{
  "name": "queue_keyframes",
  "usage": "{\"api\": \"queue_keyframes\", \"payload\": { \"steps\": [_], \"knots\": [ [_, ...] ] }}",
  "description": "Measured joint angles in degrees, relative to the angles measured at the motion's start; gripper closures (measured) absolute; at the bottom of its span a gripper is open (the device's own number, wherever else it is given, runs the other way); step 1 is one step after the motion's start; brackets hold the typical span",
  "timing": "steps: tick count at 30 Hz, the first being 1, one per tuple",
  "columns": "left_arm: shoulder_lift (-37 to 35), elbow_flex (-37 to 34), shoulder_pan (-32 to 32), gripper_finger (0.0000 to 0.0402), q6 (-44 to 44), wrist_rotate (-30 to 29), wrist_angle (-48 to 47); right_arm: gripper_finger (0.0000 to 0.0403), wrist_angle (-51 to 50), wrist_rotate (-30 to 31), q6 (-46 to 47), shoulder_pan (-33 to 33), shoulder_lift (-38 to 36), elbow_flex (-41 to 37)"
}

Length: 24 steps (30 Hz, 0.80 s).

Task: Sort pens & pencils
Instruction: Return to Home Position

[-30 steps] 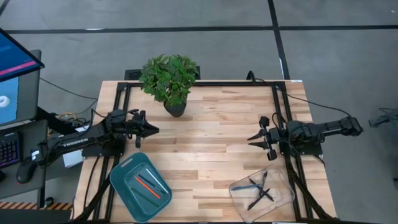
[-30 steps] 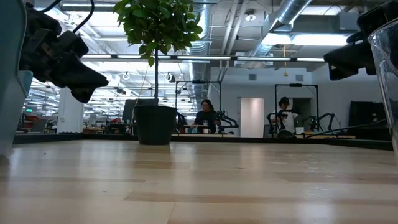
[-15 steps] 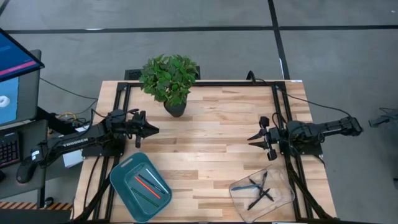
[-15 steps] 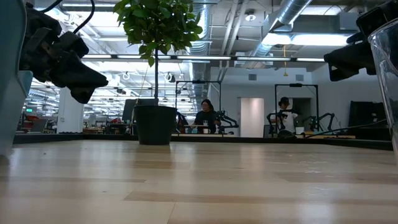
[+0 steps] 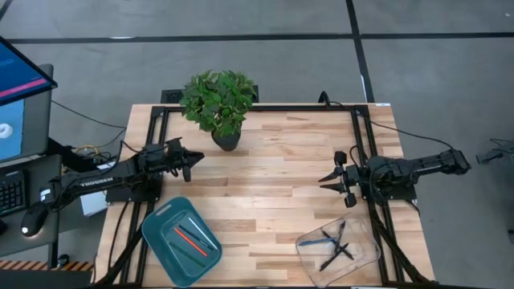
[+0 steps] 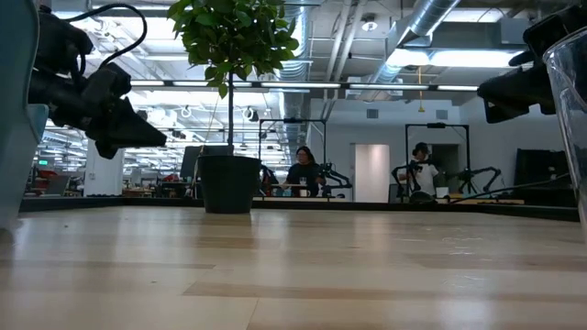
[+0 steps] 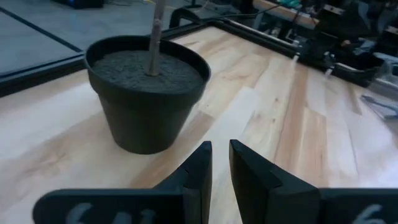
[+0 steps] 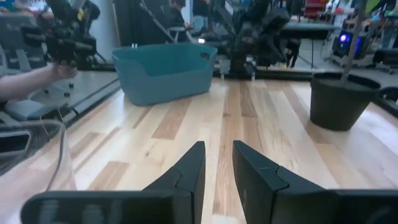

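Pencils (image 5: 189,239) in teal tray (image 5: 165,227), pens (image 5: 336,245) in clear bin (image 5: 364,241); left gripper (image 5: 195,158), narrow and empty like right gripper (image 5: 323,182), just swung nearer potted plant (image 5: 218,100); sorting looks done.

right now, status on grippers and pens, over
Left gripper and right gripper slightly open, empty. Pencils in teal tray, pens in clear bin. Plant beside left gripper.

The tabletop (image 5: 273,160) is lit brightly and evenly from overhead in the high view, and only a faint, soft shadow is thrown around the plant (image 5: 218,100) at its far edge. In the low view, strong backlight is given by the ceiling strip lights (image 6: 303,85). The left gripper (image 6: 151,137) and the pot (image 6: 227,183) are thereby reduced to dark silhouettes.
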Motion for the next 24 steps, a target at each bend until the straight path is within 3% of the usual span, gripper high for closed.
{"api": "queue_keyframes", "payload": {
  "steps": [10, 24],
  "knots": [
    [2.9, 0.0, -0.4, 0.0356, 1.5, -0.7, 0.0, 0.0300, 0.0, 0.0, 0.0, 0.0, 4.8, 0.0],
    [3.1, 0.0, -0.4, 0.0356, 2.7, -0.6, 0.0, 0.0300, 0.0, 0.0, 0.0, 0.0, 4.9, 0.0]
  ]
}}
